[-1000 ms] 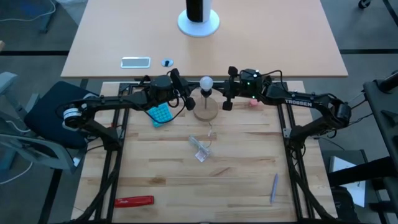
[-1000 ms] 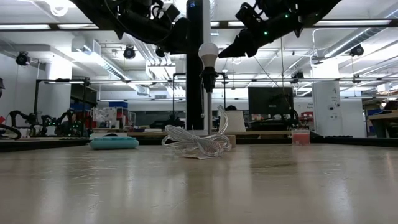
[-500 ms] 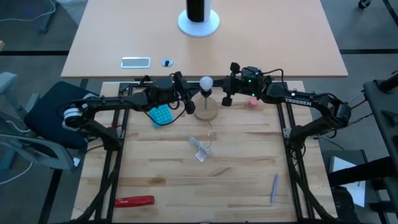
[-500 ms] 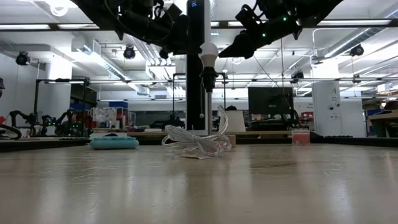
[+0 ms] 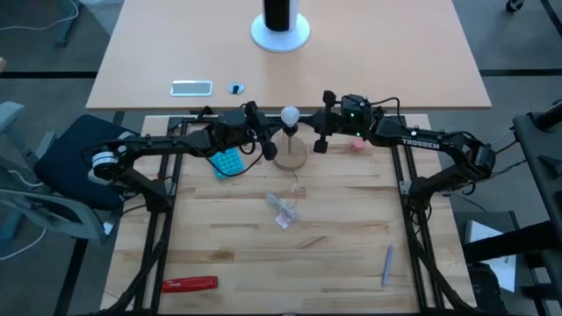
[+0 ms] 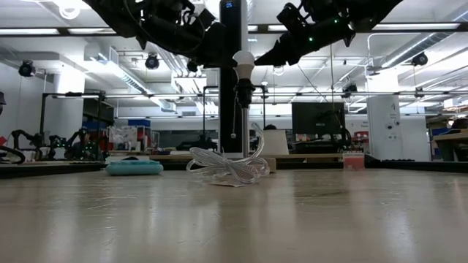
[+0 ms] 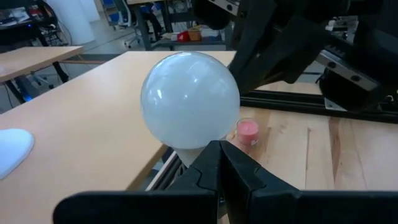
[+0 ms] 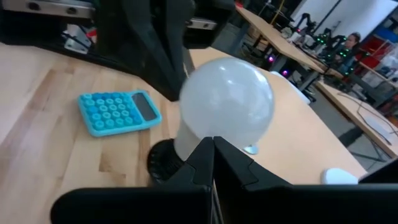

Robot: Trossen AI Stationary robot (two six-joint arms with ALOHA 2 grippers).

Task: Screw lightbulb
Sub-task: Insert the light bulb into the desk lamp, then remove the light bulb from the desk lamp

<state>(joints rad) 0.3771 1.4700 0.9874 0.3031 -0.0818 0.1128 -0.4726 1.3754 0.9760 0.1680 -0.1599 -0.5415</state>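
The lightbulb point(image 5: 290, 115) stands upright in a dark socket above the round wooden disc point(image 5: 291, 154), at the far middle of the tabletop point(image 5: 334, 246). The left pincer point(image 5: 257, 139) and right pincer point(image 5: 322, 132) flank it, 1 on each side, raised and near it. Both pincers have fingers pressed together, holding nothing. A blue calculator point(image 5: 226, 161) lies beside the disc.
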